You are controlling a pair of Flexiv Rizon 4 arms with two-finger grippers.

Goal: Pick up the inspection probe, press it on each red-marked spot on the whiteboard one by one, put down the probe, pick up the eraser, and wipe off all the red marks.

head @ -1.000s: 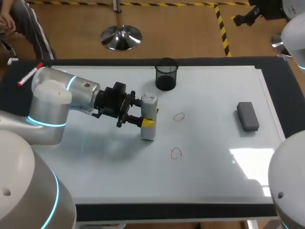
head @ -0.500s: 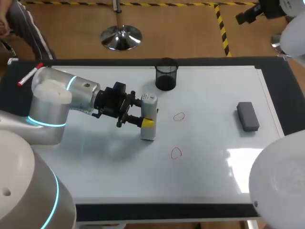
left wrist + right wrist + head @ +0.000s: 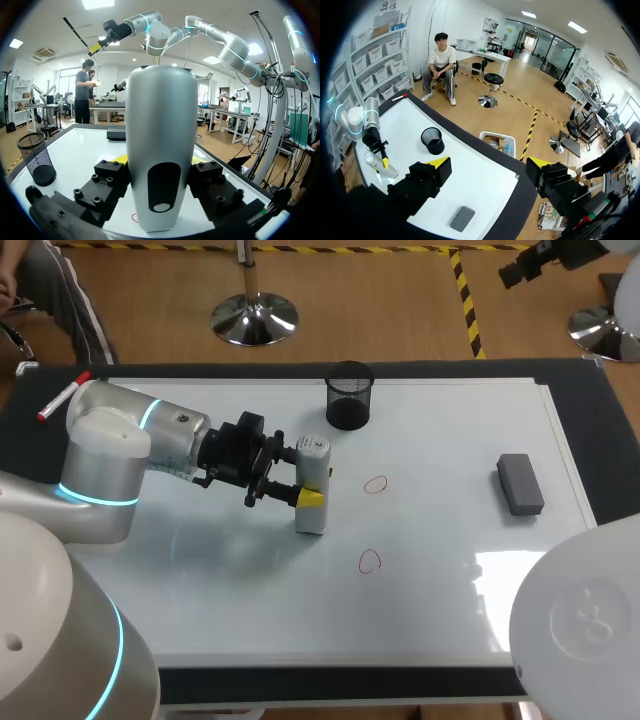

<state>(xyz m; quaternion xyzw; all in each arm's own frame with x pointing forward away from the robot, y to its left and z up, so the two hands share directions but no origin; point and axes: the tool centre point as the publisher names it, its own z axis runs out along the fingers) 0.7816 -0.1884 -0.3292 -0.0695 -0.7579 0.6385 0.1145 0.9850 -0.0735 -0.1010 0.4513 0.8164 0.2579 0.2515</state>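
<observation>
Your left gripper is clamped on the probe, upright above the whiteboard left of the far red mark and near red mark; keep it vertical, lift slightly, press squarely inside the far one first.

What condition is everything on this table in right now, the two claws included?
Left gripper: shut on the probe.
Probe: upright, gripped, off both marks.
Right gripper: open, empty, high above the table.
Eraser: lying flat on the whiteboard, untouched.
Farther red mark: unwiped.
Nearer red mark: unwiped.
Mesh cup: upright.
</observation>
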